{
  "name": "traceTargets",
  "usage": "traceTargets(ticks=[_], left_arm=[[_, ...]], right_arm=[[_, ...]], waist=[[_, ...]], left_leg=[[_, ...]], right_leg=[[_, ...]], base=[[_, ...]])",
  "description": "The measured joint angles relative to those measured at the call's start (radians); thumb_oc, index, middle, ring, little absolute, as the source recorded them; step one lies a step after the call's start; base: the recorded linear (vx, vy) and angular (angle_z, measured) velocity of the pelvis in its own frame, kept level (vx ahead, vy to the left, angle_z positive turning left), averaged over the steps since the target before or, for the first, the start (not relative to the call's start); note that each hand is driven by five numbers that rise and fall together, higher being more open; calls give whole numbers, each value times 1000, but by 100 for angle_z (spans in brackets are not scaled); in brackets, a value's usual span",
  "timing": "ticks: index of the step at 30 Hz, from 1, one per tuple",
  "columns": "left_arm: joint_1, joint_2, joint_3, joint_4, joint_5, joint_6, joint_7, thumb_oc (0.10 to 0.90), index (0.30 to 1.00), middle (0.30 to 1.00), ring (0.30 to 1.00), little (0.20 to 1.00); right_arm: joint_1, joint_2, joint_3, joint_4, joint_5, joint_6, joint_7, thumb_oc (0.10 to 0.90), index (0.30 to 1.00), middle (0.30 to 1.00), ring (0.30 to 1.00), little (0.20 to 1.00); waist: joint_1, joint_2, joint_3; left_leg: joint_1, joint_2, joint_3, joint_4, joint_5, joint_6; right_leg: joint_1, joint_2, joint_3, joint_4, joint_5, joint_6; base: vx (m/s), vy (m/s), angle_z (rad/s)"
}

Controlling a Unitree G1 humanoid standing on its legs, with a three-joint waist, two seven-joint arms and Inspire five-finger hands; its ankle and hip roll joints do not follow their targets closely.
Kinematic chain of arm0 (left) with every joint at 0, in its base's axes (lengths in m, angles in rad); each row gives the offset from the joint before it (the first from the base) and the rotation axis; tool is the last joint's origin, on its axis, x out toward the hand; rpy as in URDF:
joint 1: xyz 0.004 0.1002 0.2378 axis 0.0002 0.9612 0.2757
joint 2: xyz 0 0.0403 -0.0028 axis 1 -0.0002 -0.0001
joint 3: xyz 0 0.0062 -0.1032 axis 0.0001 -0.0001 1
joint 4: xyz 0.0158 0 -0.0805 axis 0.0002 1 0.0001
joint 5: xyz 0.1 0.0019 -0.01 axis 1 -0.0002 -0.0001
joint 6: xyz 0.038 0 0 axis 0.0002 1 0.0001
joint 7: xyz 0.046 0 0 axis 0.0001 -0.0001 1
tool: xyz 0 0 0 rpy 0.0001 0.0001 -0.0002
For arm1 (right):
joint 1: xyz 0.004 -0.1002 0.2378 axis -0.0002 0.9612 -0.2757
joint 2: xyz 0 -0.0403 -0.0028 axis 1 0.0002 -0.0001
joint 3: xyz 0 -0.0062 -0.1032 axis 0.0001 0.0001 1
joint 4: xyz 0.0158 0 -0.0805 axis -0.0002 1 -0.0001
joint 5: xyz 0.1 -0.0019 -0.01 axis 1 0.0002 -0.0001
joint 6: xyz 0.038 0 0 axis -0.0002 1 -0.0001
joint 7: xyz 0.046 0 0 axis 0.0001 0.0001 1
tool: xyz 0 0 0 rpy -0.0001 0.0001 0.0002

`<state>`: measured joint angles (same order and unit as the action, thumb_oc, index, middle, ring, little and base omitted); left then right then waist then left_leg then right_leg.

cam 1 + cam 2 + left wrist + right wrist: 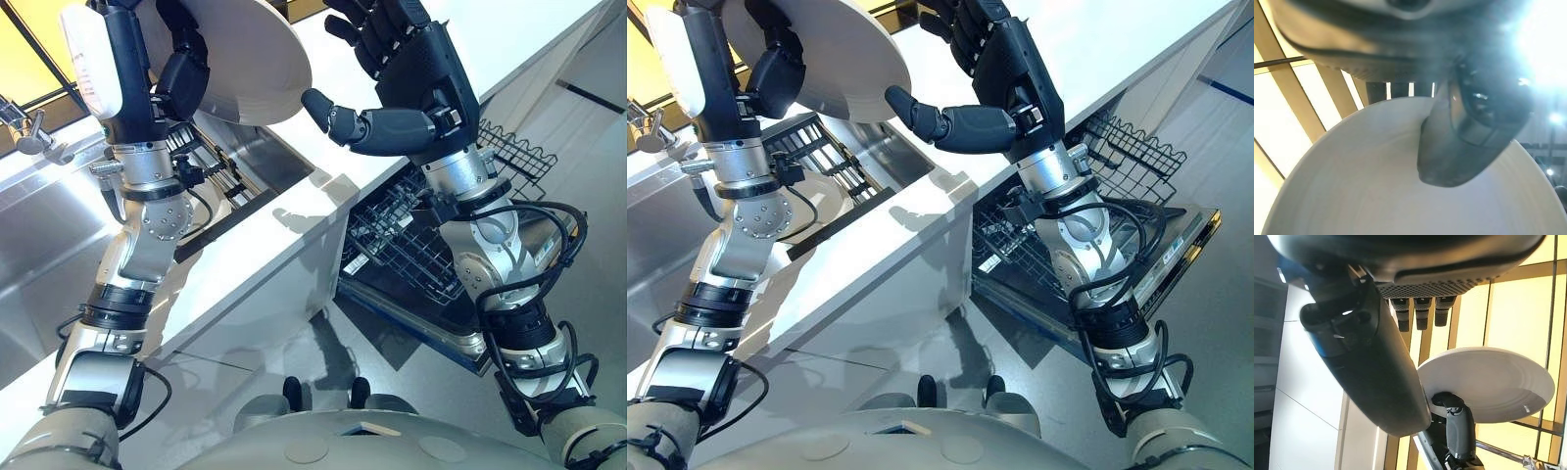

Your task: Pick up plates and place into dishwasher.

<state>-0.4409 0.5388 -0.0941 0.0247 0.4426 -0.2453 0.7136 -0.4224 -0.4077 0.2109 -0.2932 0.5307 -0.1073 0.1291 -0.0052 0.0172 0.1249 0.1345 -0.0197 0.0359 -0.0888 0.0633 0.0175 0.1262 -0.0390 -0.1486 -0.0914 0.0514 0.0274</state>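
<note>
Handover step: left hand [181, 78] fingers clamp round white ceramic plate [245, 54]; right hand [411, 69], fingers spread, empty, beside plate. Next: transfer, lower to dishwasher wire rack [411, 240].

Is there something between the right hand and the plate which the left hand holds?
Nothing: in the left eye view an open gap separates the right hand from the plate in the left hand.

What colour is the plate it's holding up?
Plain white plate, no pattern; clearest in the right wrist view.
</note>
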Motion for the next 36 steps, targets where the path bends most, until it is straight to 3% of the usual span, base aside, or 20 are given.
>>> traceTargets(ticks=[10, 16, 17, 18, 29, 34, 36], left_arm=[[1, -70, -103, 30, -8, -22, -24, 100, 300, 300, 300, 200], [1, -63, -189, 43, 20, -17, -43, 100, 300, 300, 300, 200], [1, -63, -203, 43, 20, -18, -46, 100, 300, 300, 300, 200], [1, -63, -215, 43, 20, -18, -48, 100, 300, 300, 300, 200], [13, -78, -223, -18, 18, -84, -117, 100, 300, 300, 300, 200], [55, -109, -210, -54, -89, -82, -233, 361, 524, 524, 524, 461], [93, -117, -209, -73, -133, -82, -275, 394, 552, 552, 552, 494]], right_arm=[[11, 3, 5, 74, 26, 51, 17, 800, 900, 900, 900, 900], [19, 26, 119, 200, -12, 125, -54, 800, 900, 900, 900, 900], [19, 32, 124, 220, -14, 136, -64, 262, 439, 439, 439, 362], [21, 36, 130, 236, -23, 144, -77, 100, 300, 300, 300, 200], [93, 59, 133, 254, -45, 154, -178, 100, 300, 300, 300, 200], [139, 75, 111, 252, -98, 123, -201, 100, 300, 300, 300, 200], [163, 68, 107, 252, -123, 116, -212, 100, 300, 300, 300, 200]], waist=[[-1, -2, 0], [-12, -2, 0], [-11, -2, 0], [-11, -2, 0], [3, -2, 0], [2, -2, 0], [2, -2, 0]], left_leg=[[4, 0, 1, 0, 1, 1], [7, 1, 1, 0, 1, 1], [7, 0, 1, 0, 1, 1], [7, 0, 1, 0, 1, 1], [7, 0, -2, 0, 1, 1], [6, 0, -4, 0, 1, 1], [6, 0, -4, 0, 1, 1]], right_leg=[[3, 0, 2, 0, 0, 0], [6, 0, 1, 0, 0, 0], [6, 0, 1, 0, 0, 0], [6, 0, 1, 0, 0, 0], [7, -1, -2, 0, 0, 0], [7, -1, -4, 0, 0, 0], [7, -1, -4, 0, 0, 0]], base=[[0, 0, 0], [0, 0, 0], [0, 0, 0], [0, 0, 0], [3, -1, 0], [19, -6, 0], [33, -6, 0]])
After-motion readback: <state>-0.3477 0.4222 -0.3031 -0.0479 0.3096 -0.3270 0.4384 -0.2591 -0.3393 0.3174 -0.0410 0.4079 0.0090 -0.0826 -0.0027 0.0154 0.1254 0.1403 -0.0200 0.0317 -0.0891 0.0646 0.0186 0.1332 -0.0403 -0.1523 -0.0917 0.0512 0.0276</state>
